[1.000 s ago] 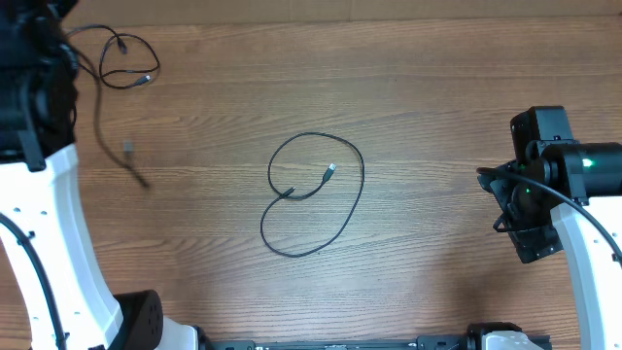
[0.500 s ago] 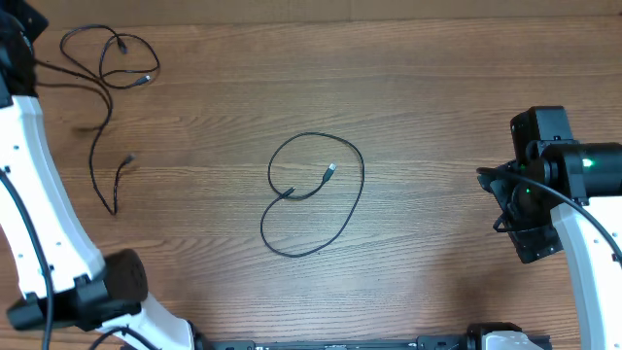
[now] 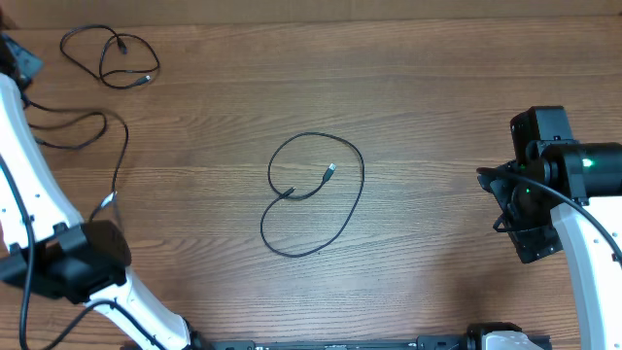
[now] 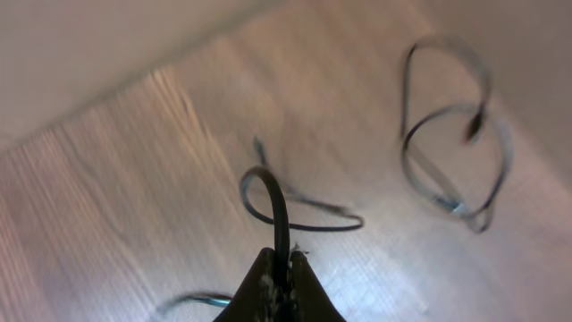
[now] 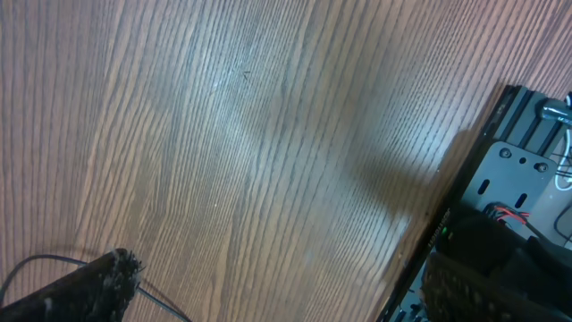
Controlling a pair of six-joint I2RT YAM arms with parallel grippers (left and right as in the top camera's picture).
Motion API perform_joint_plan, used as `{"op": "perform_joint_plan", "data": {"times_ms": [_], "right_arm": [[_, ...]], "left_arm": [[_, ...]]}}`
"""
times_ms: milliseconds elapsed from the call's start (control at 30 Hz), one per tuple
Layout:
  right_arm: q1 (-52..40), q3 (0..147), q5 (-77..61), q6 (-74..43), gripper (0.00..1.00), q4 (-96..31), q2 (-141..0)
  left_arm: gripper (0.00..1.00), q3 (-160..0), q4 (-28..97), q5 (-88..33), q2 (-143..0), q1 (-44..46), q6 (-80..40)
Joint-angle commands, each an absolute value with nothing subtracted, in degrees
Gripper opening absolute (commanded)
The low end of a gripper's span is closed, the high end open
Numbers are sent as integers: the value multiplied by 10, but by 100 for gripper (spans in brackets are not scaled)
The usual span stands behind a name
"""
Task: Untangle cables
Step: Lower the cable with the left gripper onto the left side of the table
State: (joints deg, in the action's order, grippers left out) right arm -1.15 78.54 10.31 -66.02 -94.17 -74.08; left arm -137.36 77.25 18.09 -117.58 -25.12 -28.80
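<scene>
Clamping a thin black cable (image 4: 279, 215), the left pincer (image 4: 277, 282) has another looped cable (image 4: 447, 134) lying ahead to its right on the table (image 4: 134, 179); the right pincer (image 5: 103, 275) is apart.

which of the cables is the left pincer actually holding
The cable at the left edge of the table, pinched in the shut left pincer. The looped cable mid-table and the coiled cable in the far left corner lie loose, untouched.
</scene>
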Motion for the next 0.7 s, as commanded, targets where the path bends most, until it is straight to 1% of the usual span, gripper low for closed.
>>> {"op": "perform_joint_plan", "data": {"times_ms": [0, 267, 400, 467, 500, 533, 600, 633, 667], "right_arm": [[-10, 799, 104, -663, 100, -942, -731], [-10, 799, 104, -663, 100, -942, -731], [-10, 799, 104, -663, 100, -942, -731], [-10, 799, 104, -663, 100, -942, -731], [-10, 799, 104, -663, 100, -942, -731], [-10, 799, 104, -663, 100, -942, -731], [-10, 799, 104, -663, 100, -942, -731], [-9, 799, 104, -663, 100, -942, -731], [-10, 799, 104, -663, 100, -942, -731]], "left_arm": [[4, -1378, 807, 169, -1223, -251, -310], [4, -1378, 871, 169, -1288, -252, -381], [5, -1378, 878, 167, -1301, -254, -383], [10, -1378, 877, 167, -1302, -258, -383], [14, -1378, 877, 167, -1302, -260, -383], [23, -1378, 878, 167, -1302, -262, -381], [24, -1378, 881, 167, -1302, -267, -372], [27, -1378, 883, 167, -1302, -269, -373], [43, -1378, 887, 166, -1302, -274, -373]]}}
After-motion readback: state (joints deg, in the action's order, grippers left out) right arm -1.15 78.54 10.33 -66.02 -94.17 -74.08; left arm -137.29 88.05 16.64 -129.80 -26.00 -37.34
